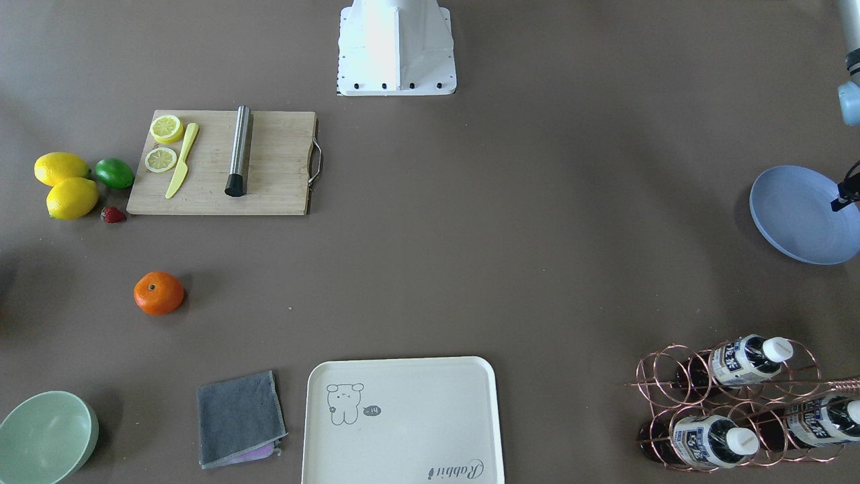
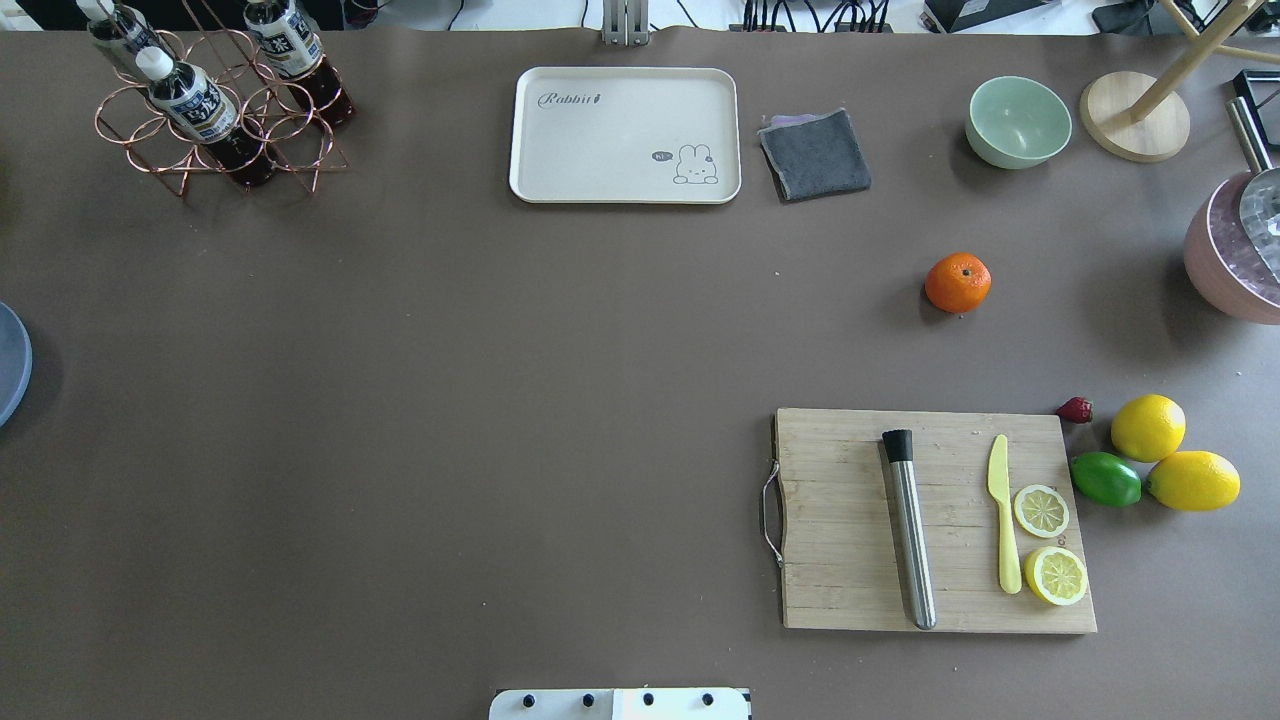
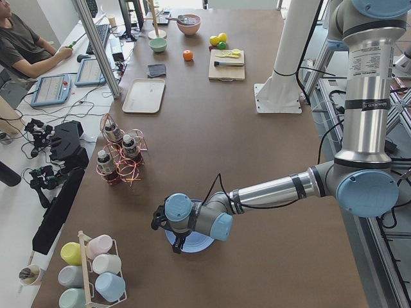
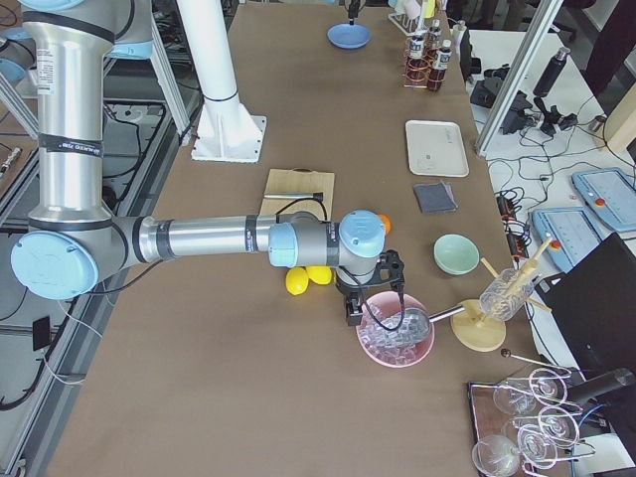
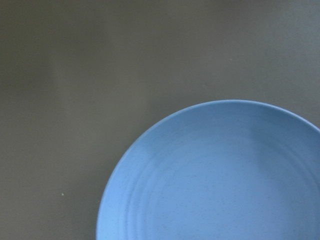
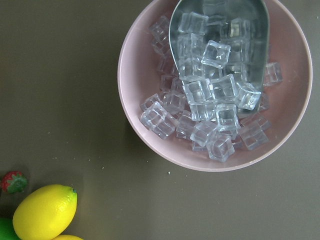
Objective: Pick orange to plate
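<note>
The orange sits alone on the brown table, between the cutting board and the green bowl, also visible as the orange. The periwinkle plate lies at the far end of the table on my left side, and the plate fills the lower right of the left wrist view. My left gripper hovers over that plate's edge; it is open. My right gripper hangs above a pink ice bowl, an arm's reach from the orange; it is open too. No fingers show in either wrist view.
The pink bowl holds ice cubes and a metal scoop. Nearby lie two lemons, a lime and a strawberry. A cutting board carries a muddler, knife and lemon slices. Cream tray, grey cloth, green bowl, bottle rack.
</note>
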Robot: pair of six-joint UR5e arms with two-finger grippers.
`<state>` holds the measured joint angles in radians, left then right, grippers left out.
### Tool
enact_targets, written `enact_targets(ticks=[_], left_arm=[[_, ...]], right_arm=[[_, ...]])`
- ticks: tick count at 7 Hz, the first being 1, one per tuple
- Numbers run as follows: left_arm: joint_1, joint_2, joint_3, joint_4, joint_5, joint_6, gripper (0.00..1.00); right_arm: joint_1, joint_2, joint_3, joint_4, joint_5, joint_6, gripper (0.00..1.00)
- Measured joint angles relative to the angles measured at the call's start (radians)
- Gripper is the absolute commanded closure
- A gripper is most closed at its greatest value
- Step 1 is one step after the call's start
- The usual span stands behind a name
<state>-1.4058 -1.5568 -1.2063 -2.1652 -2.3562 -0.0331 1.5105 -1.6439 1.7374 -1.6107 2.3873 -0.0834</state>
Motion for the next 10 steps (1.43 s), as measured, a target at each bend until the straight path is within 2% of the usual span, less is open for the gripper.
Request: enact_targets(ticks=[2,4,5,7,9,10], left_arm=[[-0.005,-0.025,0.072,-0.005,0.002,0.003,0.05],[-0.005,-0.059,0.130,-0.008,0.005,0.002,0.08],[-0.005,-0.074,0.150,-0.008,0.005,0.001,0.13],[-0.004,-0.082,0.164,-0.009,0.006,0.001,0.14],[-0.002,-0.083,0.170,-0.011,0.020,0.001,0.25],[0.000,-0.083,0.171,-0.011,0.029,0.000,0.26]], right_arm=[[-0.002,-0.001,-0.001,-0.001,0.000,0.000,0.00],[-0.004,-0.001,-0.001,0.000,0.000,0.001,0.00],[-0.004,-0.001,-0.001,0.000,0.001,0.001,0.00],[-0.005,-0.001,-0.001,0.000,0.000,0.001,0.00],[-0.008,-0.001,-0.001,0.000,0.000,0.002,0.00],[-0.009,-0.001,0.000,0.000,0.000,0.003,0.00]])
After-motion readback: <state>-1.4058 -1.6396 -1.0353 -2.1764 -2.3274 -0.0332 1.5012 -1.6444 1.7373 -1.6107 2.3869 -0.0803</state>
